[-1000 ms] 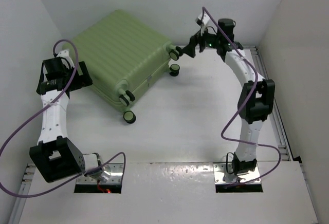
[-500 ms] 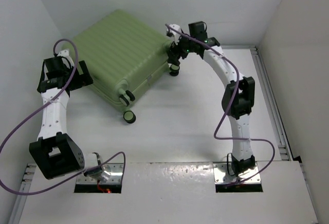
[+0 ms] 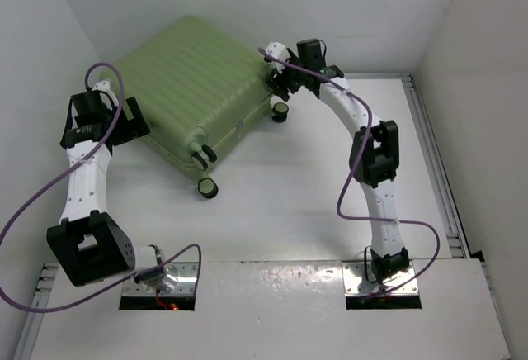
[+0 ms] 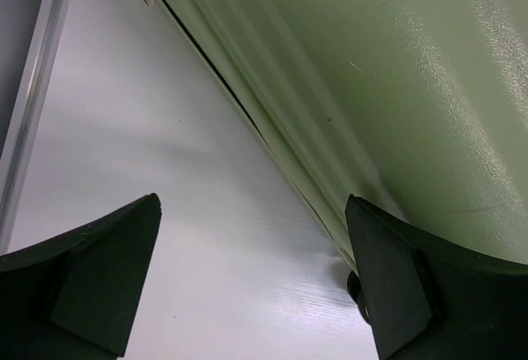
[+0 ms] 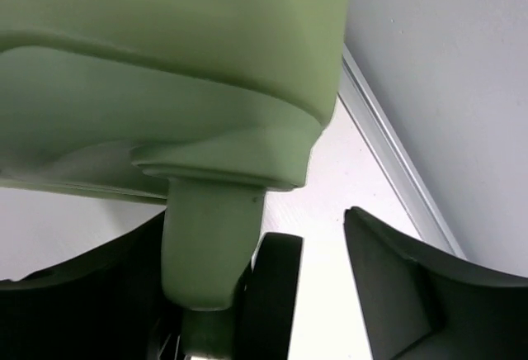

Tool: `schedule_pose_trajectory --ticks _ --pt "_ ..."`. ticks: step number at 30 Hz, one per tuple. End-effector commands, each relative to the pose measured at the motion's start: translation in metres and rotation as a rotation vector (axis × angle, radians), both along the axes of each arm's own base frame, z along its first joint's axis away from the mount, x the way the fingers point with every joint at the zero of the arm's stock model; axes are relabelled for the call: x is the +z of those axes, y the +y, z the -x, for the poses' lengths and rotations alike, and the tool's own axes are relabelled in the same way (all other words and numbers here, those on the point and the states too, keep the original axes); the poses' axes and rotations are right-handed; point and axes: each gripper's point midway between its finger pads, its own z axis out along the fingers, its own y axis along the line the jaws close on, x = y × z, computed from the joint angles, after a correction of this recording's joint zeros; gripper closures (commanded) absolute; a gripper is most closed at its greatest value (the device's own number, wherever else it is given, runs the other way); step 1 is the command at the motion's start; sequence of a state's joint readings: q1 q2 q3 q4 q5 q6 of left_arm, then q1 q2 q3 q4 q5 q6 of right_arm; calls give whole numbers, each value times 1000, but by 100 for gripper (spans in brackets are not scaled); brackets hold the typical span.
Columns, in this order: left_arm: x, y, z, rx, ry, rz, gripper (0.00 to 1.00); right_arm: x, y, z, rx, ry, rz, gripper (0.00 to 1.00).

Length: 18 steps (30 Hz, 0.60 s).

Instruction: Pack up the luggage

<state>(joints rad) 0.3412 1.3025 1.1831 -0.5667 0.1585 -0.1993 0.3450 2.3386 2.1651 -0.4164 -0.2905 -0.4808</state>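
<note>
Straddling a wheel point(image 5: 274, 294) of the luggage point(image 5: 165, 30), the right hand point(image 5: 247, 253) stands spread; left hand point(image 4: 252, 211) gapes empty.

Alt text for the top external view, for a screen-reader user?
A closed light-green suitcase lies flat at the far left of a white table, its wheeled end facing right. The right gripper is at the far wheeled corner, and the left gripper is beside the case's left side.
</note>
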Motion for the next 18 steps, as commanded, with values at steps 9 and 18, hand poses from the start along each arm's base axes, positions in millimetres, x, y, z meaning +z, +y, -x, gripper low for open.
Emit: schedule_pose_trajectory --ticks 9,18 --pt "24 2 -5 27 -83 -10 1 75 24 29 189 -180 -70 100" --pt "41 -10 19 -14 -149 -38 1 69 -13 107 104 -6 -87 100"
